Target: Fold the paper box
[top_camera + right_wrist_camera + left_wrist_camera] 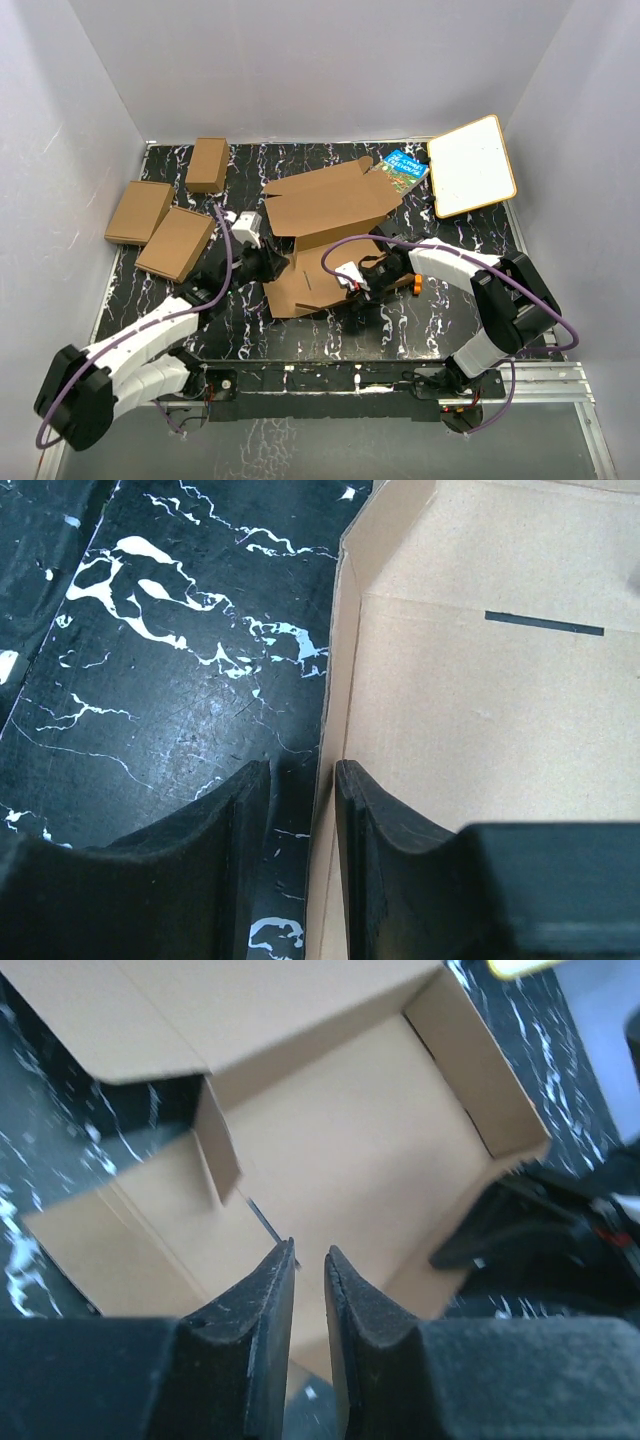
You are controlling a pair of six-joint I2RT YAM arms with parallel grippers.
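While both arms are leaning in over the near part of the bench (400,335), the paper box (325,205) is lying half-formed in the middle of it, between the two grippers. The left gripper (310,1258) is hovering at the box's near-left side, pointing mostly sideways over the brown floor panel. Its jaws are standing narrowly apart, with only a slim gap between them and nothing showing in that gap but the cardboard below. The right gripper (302,767) is sitting at the box's near-right side. Its jaws are straddling a raised side wall, with one finger over the black marbled surface and the other inside the box. A strip of dark surface is showing beside the wall, so they are not pinching it.

Farther back, the box's side walls are standing partly up, and its large lid panel is tilting up toward the far side. At the far left, three small folded boxes (176,243) are lying close together, well apart from the paper box. At the far right, a blue book (405,167) is lying just beside a white board (472,165).
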